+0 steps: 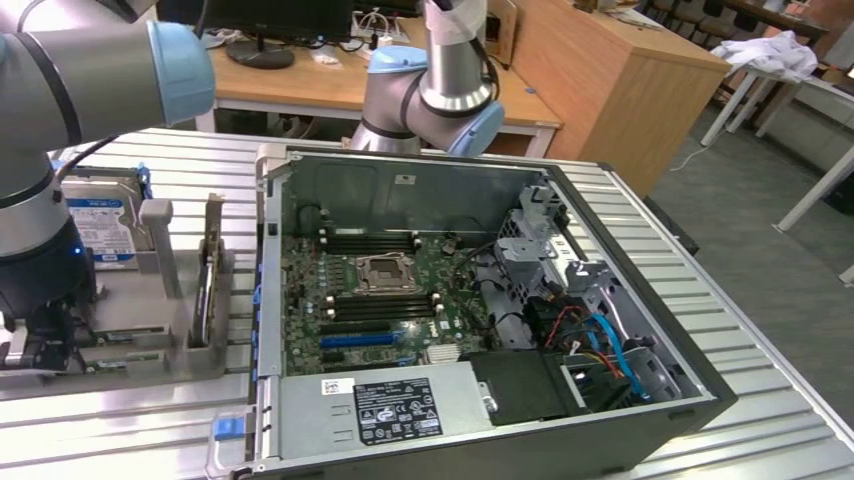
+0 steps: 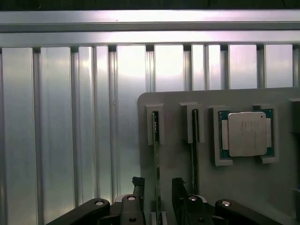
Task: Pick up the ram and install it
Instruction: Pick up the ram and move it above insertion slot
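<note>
Two ram sticks stand on edge in slots of a grey holder. One ram runs between my fingertips in the wrist view, and the second ram stands just beside them. My gripper is open and straddles the line of the first stick without touching it; how high above it I am I cannot tell. From the exterior view, the ram sticks stand upright in the holder, and my gripper hangs low at the exterior view's left.
A square silver-topped processor lies in the holder beside the sticks. A hard drive with a blue label stands in the back part of the holder. The open computer case lies to the exterior view's right, its motherboard memory slots exposed.
</note>
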Available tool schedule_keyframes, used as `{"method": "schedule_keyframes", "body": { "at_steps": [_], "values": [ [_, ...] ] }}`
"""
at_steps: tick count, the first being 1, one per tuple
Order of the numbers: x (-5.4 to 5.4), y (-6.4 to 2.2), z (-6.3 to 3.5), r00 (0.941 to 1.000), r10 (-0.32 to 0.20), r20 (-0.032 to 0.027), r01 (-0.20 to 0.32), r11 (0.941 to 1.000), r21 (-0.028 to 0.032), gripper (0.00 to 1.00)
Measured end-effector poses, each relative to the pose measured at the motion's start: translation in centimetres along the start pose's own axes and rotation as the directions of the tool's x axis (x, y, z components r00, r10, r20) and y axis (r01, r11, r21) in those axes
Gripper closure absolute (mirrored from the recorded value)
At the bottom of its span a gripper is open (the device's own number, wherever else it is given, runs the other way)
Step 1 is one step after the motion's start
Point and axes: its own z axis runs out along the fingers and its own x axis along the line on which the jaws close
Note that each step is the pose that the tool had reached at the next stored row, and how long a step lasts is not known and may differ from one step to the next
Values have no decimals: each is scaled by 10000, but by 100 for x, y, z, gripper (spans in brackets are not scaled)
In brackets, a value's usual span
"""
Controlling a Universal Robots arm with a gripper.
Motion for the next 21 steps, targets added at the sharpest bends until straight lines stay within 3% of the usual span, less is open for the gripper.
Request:
{"method": "schedule_keyframes", "body": {
  "at_steps": [10,21],
  "values": [
    [0,-1,23,10000,1,1,-1,10000,0,63],
    [-4,-106,23,10000,1,-1,-1,10000,-18,63]
  ]
}}
